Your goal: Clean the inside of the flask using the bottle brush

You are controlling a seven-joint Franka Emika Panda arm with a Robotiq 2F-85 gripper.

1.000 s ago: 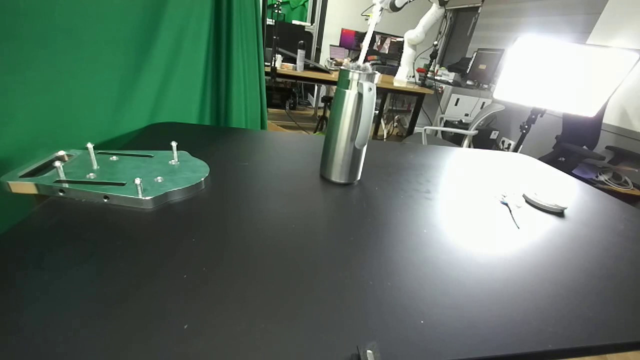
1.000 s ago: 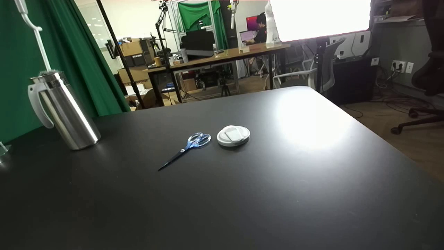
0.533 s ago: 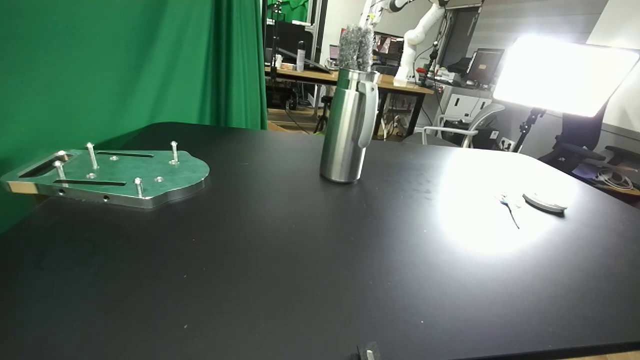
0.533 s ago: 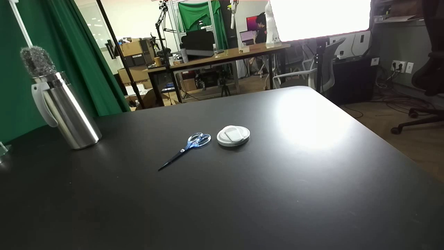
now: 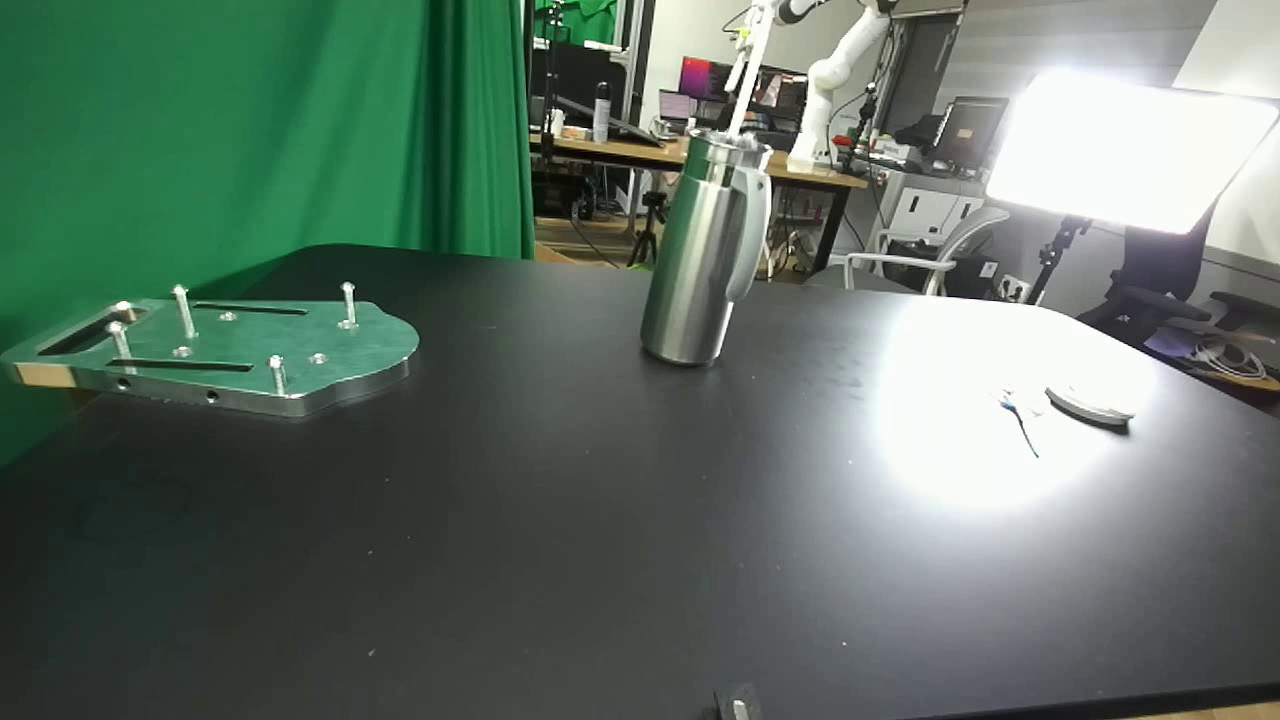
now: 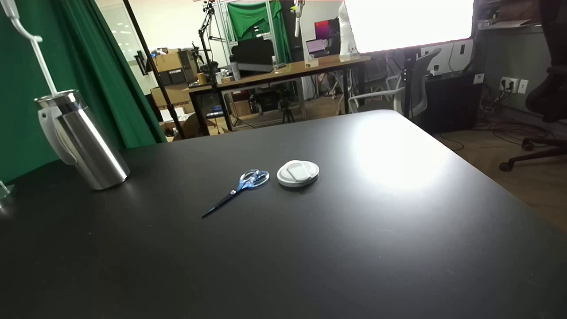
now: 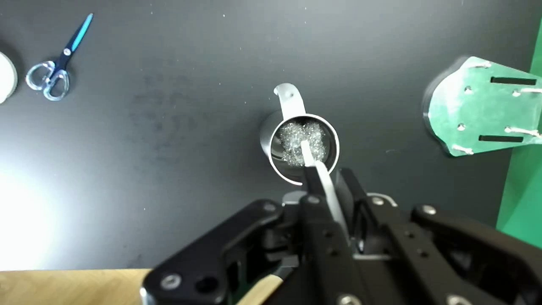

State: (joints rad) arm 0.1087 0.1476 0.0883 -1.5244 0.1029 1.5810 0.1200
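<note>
While my pincer (image 7: 329, 178) was clamped on the white shank of the bottle brush (image 7: 308, 156), its grey bristles (image 7: 292, 139) sat inside the mouth of the steel flask (image 5: 695, 265), which stood on the tabletop (image 5: 500, 520), some inner wall showing beside the bristles.

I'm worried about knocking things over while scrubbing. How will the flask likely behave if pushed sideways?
The flask would probably tip if pushed high up, since it is tall for its narrow base. Its smooth, shiny steel may be slippery, though the projecting handle likely offers a better hold.
</note>
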